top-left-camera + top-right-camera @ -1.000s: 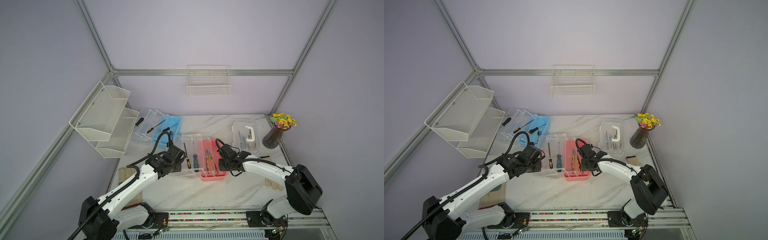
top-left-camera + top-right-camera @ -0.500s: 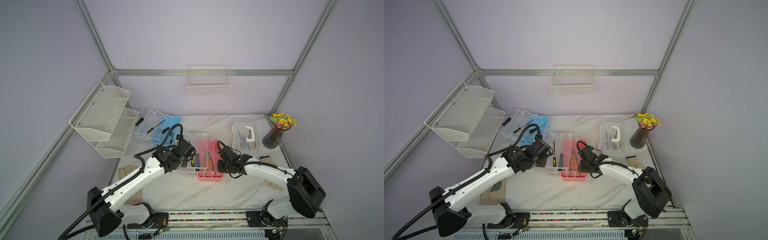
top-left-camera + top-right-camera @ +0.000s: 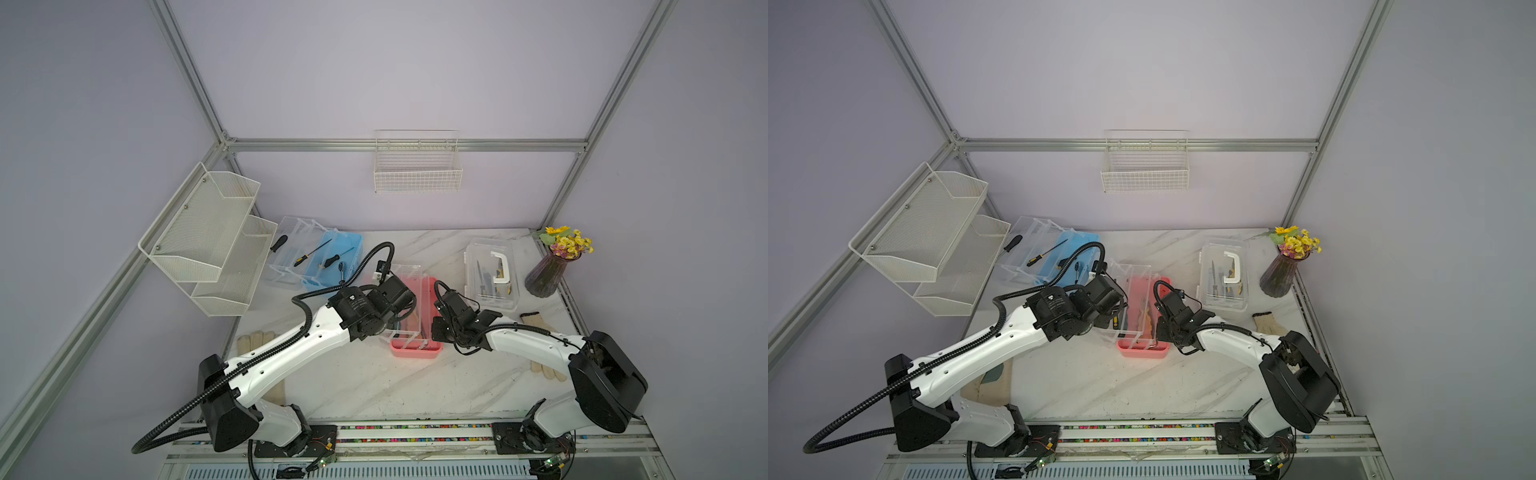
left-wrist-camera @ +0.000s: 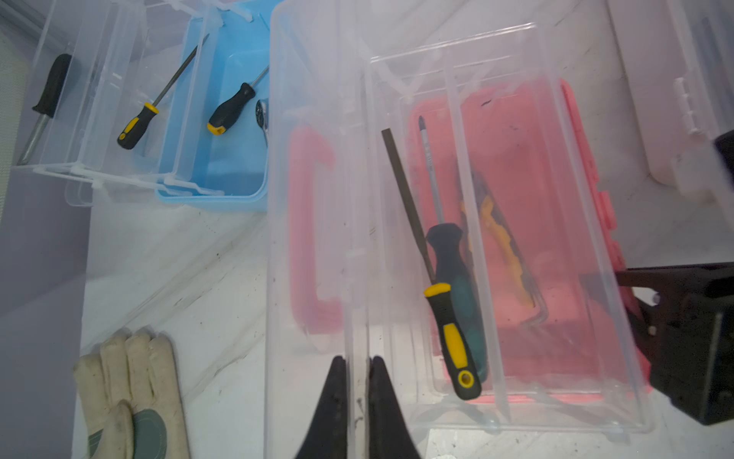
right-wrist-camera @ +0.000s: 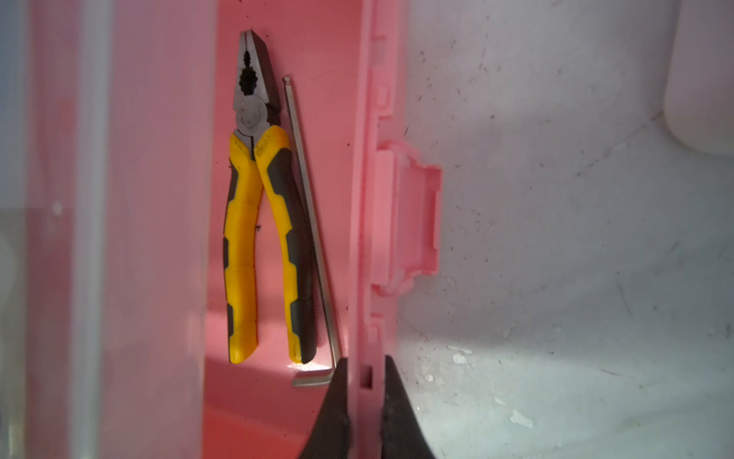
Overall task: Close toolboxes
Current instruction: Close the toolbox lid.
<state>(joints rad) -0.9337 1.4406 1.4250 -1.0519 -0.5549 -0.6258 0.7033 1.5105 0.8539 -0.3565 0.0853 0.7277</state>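
The pink toolbox (image 3: 415, 351) sits mid-table, and its clear lid (image 4: 317, 198) is tilted partway over the base, with screwdrivers lying in the clear tray. My left gripper (image 4: 356, 363) is shut on the lid's clear edge wall. My right gripper (image 5: 365, 363) is shut on the pink rim (image 5: 373, 278) beside the latch; pliers and a hex key lie inside. The blue toolbox (image 3: 340, 249) at the back left stands open, its clear lid folded out. The white toolbox (image 3: 492, 274) at the back right has its lid down.
A vase of flowers (image 3: 544, 278) stands right of the white toolbox. Work gloves lie at the table's left edge (image 3: 253, 343) and right edge (image 3: 534, 322). Mesh shelves (image 3: 208, 232) hang on the left wall and a wire basket (image 3: 417, 166) hangs on the back rail.
My left arm has swung right, carrying the clear lid up from lying flat beside the pink base to leaning over it. The right gripper has kept its hold on the rim.
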